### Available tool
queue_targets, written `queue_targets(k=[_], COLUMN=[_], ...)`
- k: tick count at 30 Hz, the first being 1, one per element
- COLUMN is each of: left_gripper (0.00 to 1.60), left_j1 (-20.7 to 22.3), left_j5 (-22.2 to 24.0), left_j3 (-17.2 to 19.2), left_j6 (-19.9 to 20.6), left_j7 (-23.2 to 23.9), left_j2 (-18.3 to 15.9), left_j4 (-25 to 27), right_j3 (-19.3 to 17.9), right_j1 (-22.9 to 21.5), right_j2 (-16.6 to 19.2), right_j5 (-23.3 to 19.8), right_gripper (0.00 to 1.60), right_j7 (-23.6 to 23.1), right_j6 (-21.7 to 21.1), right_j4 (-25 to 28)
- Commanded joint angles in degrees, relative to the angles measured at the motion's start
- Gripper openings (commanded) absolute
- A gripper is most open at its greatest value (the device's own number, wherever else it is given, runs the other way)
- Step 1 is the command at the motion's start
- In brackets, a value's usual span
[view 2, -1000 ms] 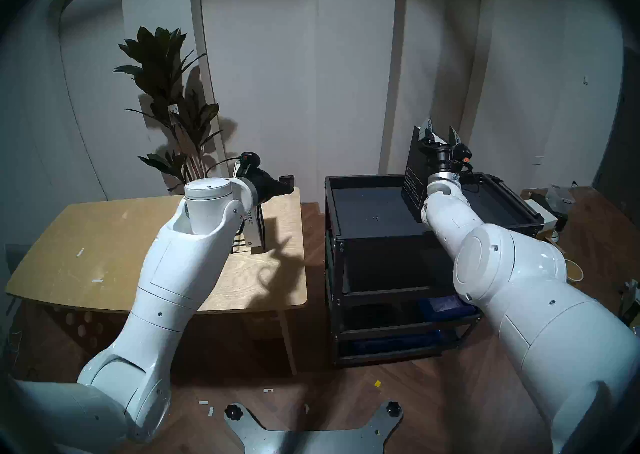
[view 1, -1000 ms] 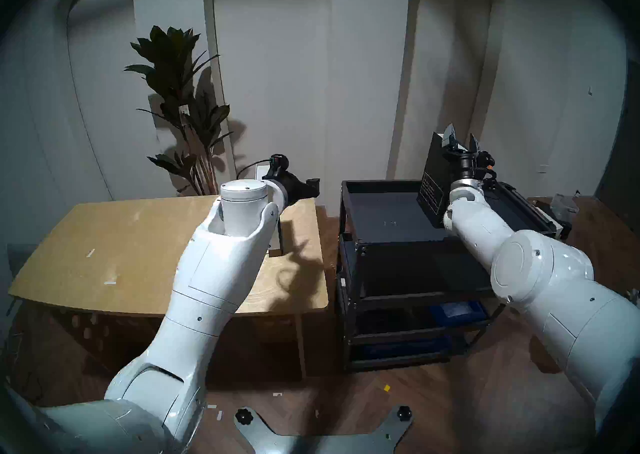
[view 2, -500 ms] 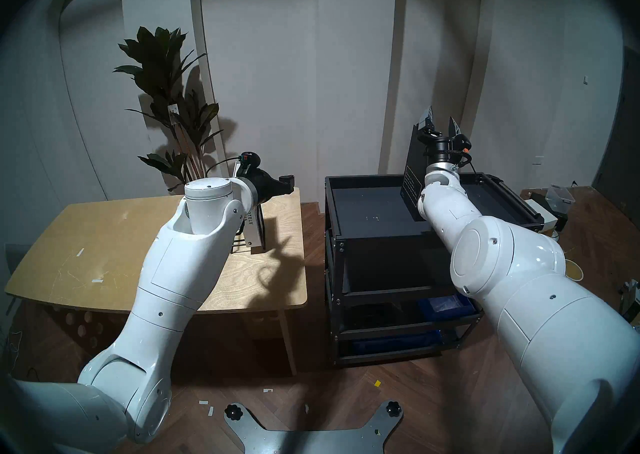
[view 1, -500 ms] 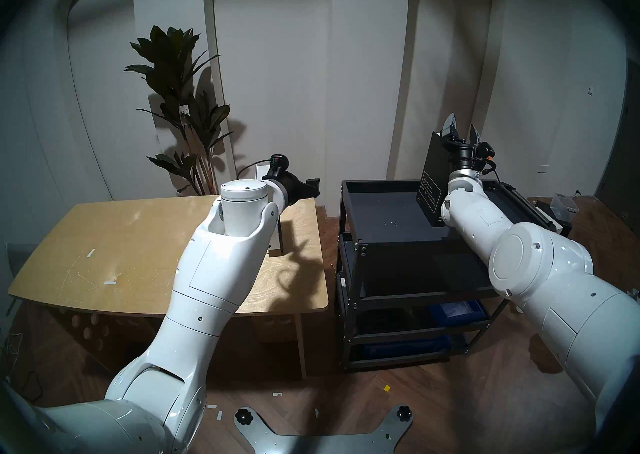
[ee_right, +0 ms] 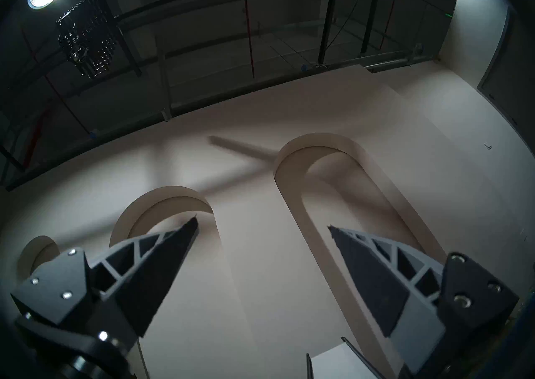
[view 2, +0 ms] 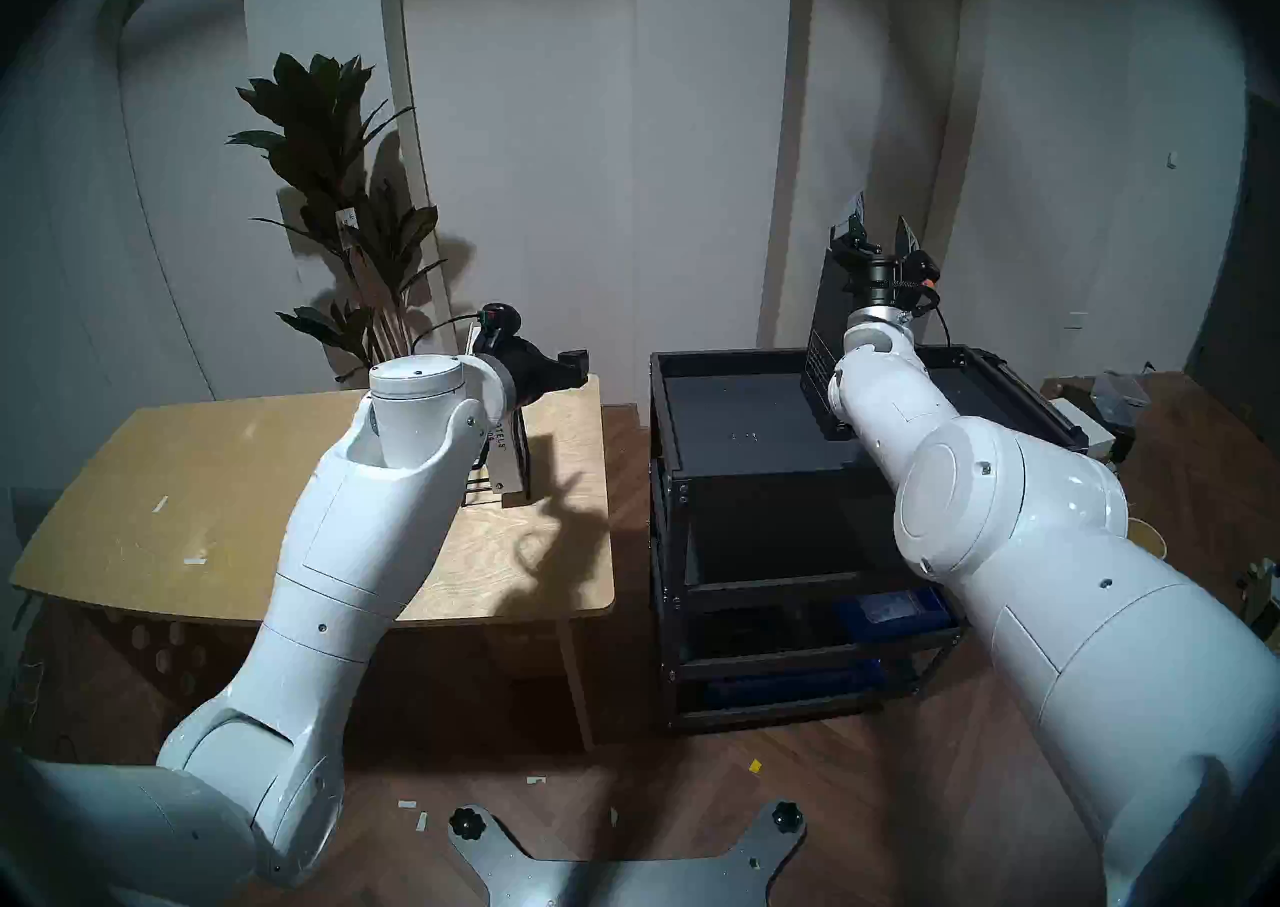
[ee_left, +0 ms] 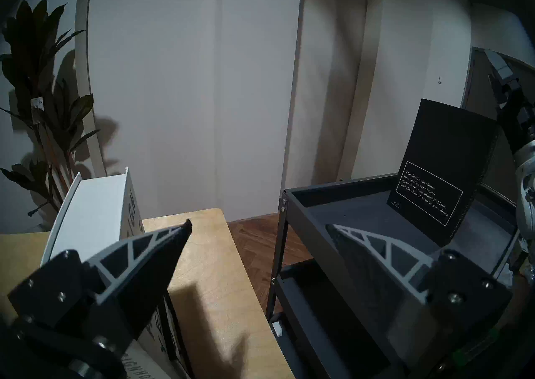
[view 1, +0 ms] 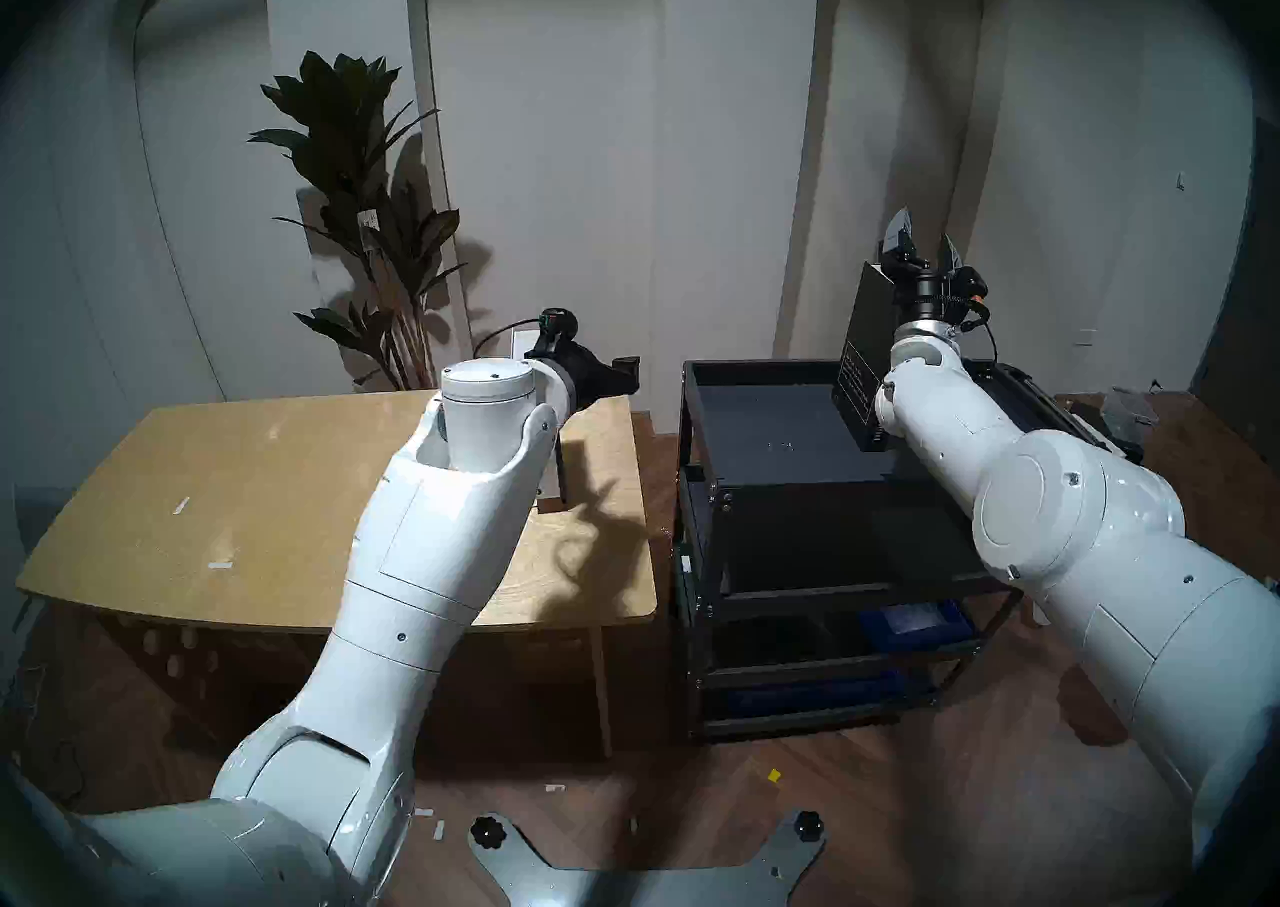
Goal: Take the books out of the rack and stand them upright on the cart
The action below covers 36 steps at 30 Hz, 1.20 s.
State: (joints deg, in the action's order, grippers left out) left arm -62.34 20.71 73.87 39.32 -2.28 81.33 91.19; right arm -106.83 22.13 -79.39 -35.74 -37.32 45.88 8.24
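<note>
one of two books done. the dark book (ee_left: 443, 167) stood upright, leaning slightly, on the top tray of the cart (view 1: 755, 369), toward the cart's far right side. the white book (ee_left: 92, 213) was not yet moved: it sat in the rack (view 2: 478, 493) on the worktop (view 1: 242, 504), left of the cart. judged about halfway; left to do is lifting the white book out and standing it on the cart.

right pincer (view 1: 925, 244) was above the cart, just beside the dark book's top edge, pointing up; jaws wide apart, nothing between them, wall, ceiling and the dark book's top showing in the right wrist view. whether one finger brushed the book cannot be told.

left pincer (ee_left: 257, 225) hung left of the cart, over the worktop, jaws spread wide and holding nothing; its left finger (ee_left: 150, 256) was in front of the white book, contact unclear.
</note>
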Motion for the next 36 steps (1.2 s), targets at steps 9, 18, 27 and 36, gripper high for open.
queue_targets(k=[9,18,27,36], left_gripper=[1.60,1.60,1.60,1.60], left_j1=[1.0,1.7,2.2,2.0], left_j5=[-0.2,-0.7,-1.2,-1.9], left_j3=[0.3,1.3,3.1,5.0], left_j6=[-0.2,-0.4,-0.6,-0.5], left_j7=[0.2,0.3,0.1,-0.2], left_j2=[0.2,-0.1,-0.9,-2.3], left_j4=[0.6,0.8,0.7,0.2], right_j3=[0.8,1.8,2.7,3.8], right_j1=[-4.5,-7.5,-9.5,-12.2], right_j2=[-1.3,-2.5,-3.7,-4.8], right_j5=[0.0,0.1,0.3,0.9], right_gripper=[1.60,1.60,1.60,1.60], right_j7=[0.7,1.3,1.4,1.9], right_j6=[0.2,0.2,0.0,-0.3], right_j4=[2.1,3.6,4.6,5.8])
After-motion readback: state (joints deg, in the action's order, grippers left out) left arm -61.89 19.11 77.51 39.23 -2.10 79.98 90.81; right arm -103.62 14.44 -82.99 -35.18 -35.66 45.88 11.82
